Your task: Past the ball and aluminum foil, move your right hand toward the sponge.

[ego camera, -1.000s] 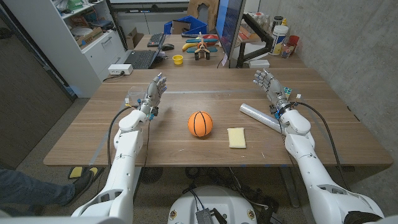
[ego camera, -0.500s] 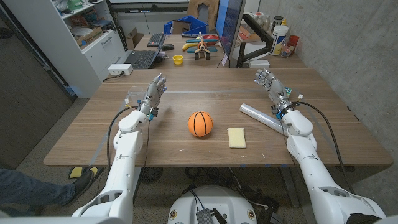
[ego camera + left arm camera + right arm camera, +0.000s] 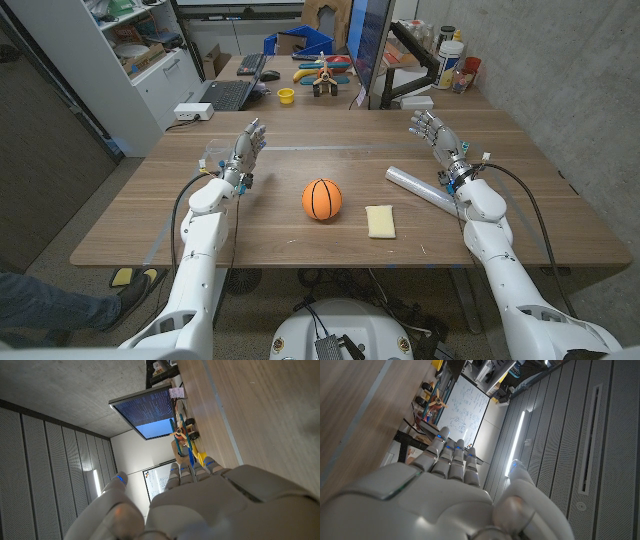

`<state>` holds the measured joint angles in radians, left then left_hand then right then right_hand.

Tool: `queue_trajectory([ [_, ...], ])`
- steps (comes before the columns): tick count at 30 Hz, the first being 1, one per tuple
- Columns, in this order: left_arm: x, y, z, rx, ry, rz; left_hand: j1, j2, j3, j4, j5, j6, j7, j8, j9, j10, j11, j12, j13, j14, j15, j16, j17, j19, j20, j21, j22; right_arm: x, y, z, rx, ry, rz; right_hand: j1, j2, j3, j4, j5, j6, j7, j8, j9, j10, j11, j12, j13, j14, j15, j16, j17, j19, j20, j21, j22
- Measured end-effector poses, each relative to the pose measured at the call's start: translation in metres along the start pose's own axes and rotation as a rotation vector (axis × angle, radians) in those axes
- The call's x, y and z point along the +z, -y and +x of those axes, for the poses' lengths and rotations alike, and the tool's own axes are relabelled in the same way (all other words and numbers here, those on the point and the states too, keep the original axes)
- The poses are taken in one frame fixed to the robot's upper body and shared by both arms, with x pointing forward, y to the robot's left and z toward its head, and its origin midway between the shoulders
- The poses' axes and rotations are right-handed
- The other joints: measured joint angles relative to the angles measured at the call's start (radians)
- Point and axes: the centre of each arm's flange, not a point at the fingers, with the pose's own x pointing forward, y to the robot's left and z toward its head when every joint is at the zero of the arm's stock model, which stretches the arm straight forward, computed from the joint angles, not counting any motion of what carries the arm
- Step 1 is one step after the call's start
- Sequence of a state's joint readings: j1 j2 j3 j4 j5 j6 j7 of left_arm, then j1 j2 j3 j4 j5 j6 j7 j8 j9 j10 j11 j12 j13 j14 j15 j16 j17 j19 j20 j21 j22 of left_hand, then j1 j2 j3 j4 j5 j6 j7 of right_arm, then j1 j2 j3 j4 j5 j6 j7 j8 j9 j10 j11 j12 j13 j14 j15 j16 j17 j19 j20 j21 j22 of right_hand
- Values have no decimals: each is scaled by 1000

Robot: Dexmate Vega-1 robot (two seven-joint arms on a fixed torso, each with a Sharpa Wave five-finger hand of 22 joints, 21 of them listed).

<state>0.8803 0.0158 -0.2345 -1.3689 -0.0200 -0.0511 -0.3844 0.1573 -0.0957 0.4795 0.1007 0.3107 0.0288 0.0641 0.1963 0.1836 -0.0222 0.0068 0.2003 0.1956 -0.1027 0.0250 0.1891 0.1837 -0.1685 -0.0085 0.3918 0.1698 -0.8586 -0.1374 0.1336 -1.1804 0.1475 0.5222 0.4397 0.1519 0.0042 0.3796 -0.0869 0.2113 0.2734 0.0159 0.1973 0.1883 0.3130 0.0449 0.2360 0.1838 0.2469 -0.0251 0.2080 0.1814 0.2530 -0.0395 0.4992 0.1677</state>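
One foil roll (image 3: 420, 187) lies between right hand (image 3: 436, 138) and sponge (image 3: 380, 221)

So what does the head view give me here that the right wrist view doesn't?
Head view alone: the ball, the sponge, the foil roll and the left hand, all on or over the table. Right wrist view alone: a whiteboard and a lit wall strip. Shared: the right hand, fingers extended, holding nothing, and the wooden tabletop.
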Motion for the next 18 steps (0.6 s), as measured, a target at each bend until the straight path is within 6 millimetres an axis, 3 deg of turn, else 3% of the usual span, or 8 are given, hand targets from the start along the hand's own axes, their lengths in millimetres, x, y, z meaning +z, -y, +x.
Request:
queue_trajectory([
  [18,4,3,0,-1,7,9,0,0,-3,-3,0,0,0,0,0,0,0,0,-5,-5,-5,0,0,-5,5,-6,5,8,0,-7,14,39,-35,0,0,0,0,8,0,0,0,0,5,1,0,0,5,5,0,0,9,-2,-12,0],
])
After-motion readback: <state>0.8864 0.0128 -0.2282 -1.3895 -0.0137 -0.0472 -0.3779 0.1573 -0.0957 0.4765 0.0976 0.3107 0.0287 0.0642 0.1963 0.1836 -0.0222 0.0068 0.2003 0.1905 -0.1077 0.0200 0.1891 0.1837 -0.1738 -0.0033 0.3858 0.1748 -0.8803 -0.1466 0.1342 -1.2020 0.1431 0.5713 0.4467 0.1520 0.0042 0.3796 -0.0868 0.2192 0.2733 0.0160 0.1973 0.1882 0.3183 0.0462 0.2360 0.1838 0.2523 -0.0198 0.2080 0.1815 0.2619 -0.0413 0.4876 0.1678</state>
